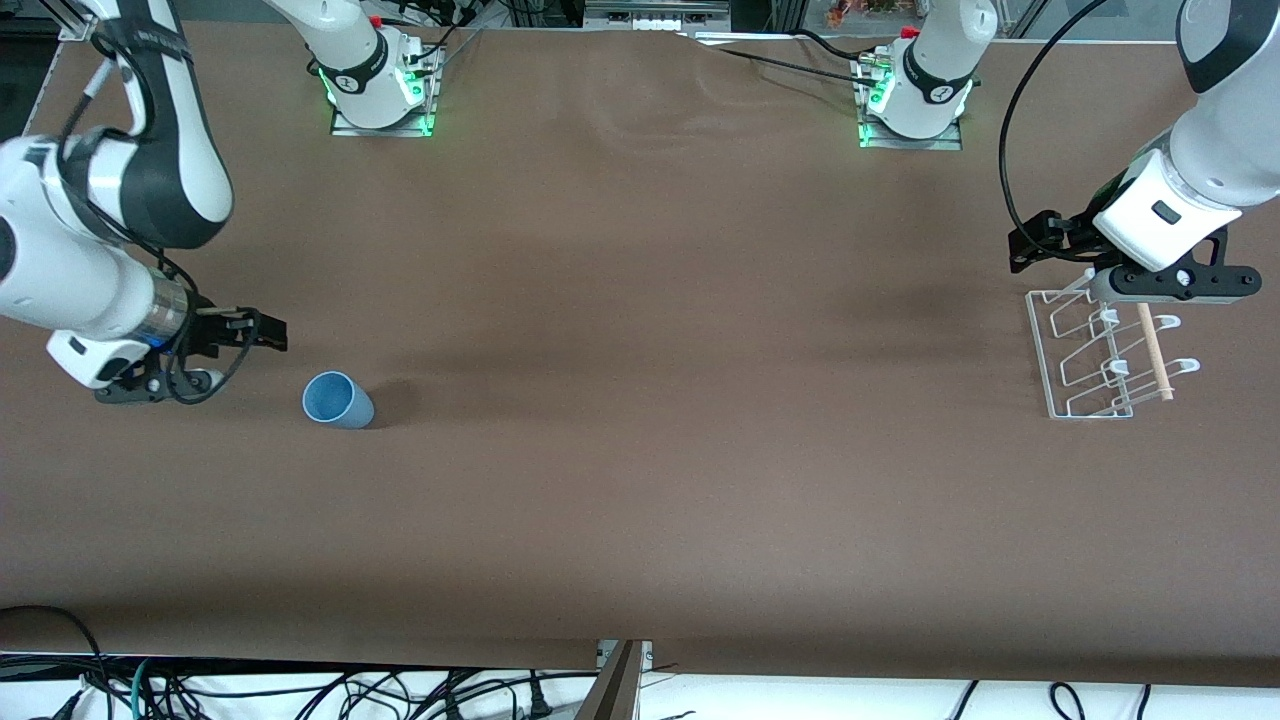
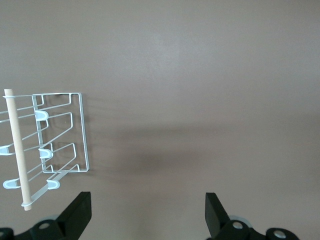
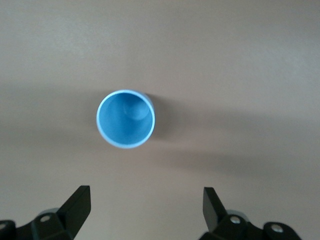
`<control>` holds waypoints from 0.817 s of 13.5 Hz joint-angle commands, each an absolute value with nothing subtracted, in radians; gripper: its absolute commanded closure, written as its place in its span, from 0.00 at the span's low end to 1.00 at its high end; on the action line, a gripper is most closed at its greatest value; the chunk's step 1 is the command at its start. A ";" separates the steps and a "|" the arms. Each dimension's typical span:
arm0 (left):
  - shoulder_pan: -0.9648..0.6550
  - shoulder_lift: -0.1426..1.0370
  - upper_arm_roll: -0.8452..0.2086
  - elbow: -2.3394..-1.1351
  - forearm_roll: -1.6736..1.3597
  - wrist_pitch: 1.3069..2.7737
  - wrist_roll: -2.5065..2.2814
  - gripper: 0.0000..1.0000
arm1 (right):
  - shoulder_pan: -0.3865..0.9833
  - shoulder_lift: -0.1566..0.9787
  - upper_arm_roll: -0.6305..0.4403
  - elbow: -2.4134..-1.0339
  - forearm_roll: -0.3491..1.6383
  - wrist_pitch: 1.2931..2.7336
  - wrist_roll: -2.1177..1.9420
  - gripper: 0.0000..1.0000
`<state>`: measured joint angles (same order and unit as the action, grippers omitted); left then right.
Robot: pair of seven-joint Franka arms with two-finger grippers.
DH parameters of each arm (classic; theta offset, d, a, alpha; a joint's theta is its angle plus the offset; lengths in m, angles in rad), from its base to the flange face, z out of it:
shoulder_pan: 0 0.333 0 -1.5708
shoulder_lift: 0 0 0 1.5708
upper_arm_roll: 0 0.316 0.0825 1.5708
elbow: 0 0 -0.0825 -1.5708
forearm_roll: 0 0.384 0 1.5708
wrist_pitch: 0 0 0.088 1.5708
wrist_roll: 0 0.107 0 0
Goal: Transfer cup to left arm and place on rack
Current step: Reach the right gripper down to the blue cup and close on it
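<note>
Gaping wide, right gripper [image 1: 250, 330] and left gripper [image 1: 1040, 240] hold nothing.

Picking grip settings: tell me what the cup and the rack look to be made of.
Cup: looks like light-blue plastic, smooth, with a slight sheen; even colour, thin rim.
Rack: thin wire with a white coating, probably metal underneath, though that cannot be confirmed; bent loops and hook ends show it. The dowel along one side looks like pale, unfinished wood.
</note>
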<state>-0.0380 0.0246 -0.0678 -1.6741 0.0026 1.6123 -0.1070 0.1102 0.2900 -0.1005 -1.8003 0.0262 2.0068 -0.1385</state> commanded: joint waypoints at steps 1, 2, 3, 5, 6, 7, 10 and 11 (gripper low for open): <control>-0.041 0.021 -0.066 -1.663 0.003 1.608 -0.115 0.00 | 0.104 0.382 -0.097 -1.816 0.014 2.120 -0.169 0.01; -0.041 0.021 -0.066 -1.663 0.003 1.608 -0.115 0.00 | 0.104 0.403 -0.097 -1.815 0.011 2.143 -0.172 0.01; -0.041 0.021 -0.067 -1.663 0.003 1.608 -0.115 0.00 | 0.104 0.423 -0.097 -1.815 0.008 2.170 -0.185 0.01; -0.041 0.021 -0.067 -1.663 0.003 1.608 -0.115 0.00 | 0.104 0.452 -0.098 -1.815 -0.024 2.187 -0.199 0.01; -0.041 0.021 -0.066 -1.663 0.003 1.608 -0.115 0.00 | 0.104 0.460 -0.098 -1.819 -0.028 2.209 -0.192 0.01; -0.041 0.021 -0.066 -1.663 0.002 1.606 -0.115 0.00 | 0.104 0.469 -0.097 -1.821 -0.028 2.215 -0.187 0.01; -0.041 0.021 -0.066 -1.663 0.002 1.606 -0.115 0.00 | 0.104 0.488 -0.097 -1.850 -0.028 2.261 -0.186 0.02; -0.041 0.021 -0.066 -1.663 0.003 1.606 -0.115 0.00 | 0.106 0.495 -0.097 -1.858 -0.020 2.281 -0.183 0.13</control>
<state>-0.0380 0.0246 -0.0678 -1.6737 0.0026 1.6123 -0.1070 0.1101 0.4929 -0.1010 -1.8293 -0.0160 2.2346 -0.1766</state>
